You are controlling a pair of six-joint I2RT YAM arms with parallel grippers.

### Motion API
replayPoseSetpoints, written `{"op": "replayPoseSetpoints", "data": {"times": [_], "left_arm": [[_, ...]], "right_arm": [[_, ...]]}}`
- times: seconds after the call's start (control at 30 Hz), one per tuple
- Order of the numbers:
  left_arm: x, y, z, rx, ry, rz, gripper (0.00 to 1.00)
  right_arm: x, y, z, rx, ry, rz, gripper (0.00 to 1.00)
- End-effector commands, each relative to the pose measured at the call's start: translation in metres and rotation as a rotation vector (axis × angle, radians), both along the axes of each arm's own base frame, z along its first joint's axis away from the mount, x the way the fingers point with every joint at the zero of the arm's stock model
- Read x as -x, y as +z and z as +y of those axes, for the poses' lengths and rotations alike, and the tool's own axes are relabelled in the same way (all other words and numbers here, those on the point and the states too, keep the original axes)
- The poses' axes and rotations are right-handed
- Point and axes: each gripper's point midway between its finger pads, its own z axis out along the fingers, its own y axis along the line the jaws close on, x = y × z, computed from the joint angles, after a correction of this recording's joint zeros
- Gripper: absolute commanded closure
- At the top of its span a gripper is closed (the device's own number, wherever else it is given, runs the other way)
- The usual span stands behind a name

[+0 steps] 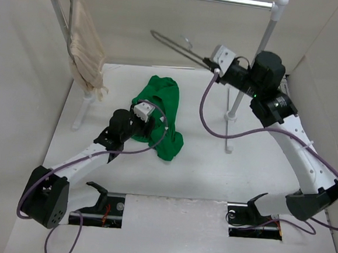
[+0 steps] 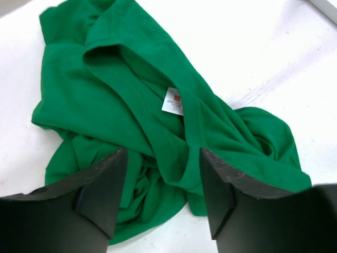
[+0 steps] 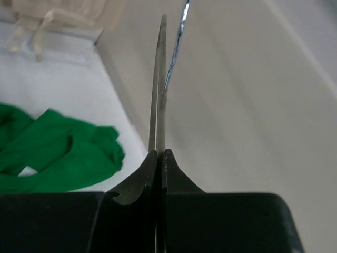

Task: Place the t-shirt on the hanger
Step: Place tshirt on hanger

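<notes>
The left gripper [image 2: 162,155], jaws spread wide, hovers over the crumpled t-shirt [image 2: 105,95], while the right gripper [image 3: 160,153], far right, clenches the hanger [image 3: 161,63] in the air.

Looking down from above and behind the arm bases [image 1: 43,196] over the whole table [image 1: 211,182], then close and steeply down from the left wrist onto the t-shirt [image 2: 131,105], then from the right wrist out along the hanger [image 3: 159,79], sharing that same t-shirt across all three, low at left in the last.
</notes>
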Motion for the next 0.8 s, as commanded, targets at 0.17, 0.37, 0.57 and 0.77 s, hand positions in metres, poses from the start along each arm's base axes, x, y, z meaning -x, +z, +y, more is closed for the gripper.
{"op": "replayPoseSetpoints", "data": {"times": [0.17,0.37,0.57,0.77], "left_arm": [[-0.066,0.034,-0.013,0.059,0.071,0.146,0.43],[-0.118,0.024,-0.01,0.023,0.06,0.277,0.48],[-0.153,-0.026,-0.017,-0.127,0.008,0.402,0.46],[-0.154,-0.031,-0.019,-0.222,-0.117,0.33,0.45]], "right_arm": [[0.017,-0.122,-0.044,0.017,-0.077,0.239,1.0],[0.01,-0.197,-0.086,0.045,-0.197,0.387,1.0],[0.0,-0.231,-0.083,0.085,-0.139,0.461,1.0],[-0.014,-0.231,-0.088,0.084,-0.124,0.466,1.0]]}}
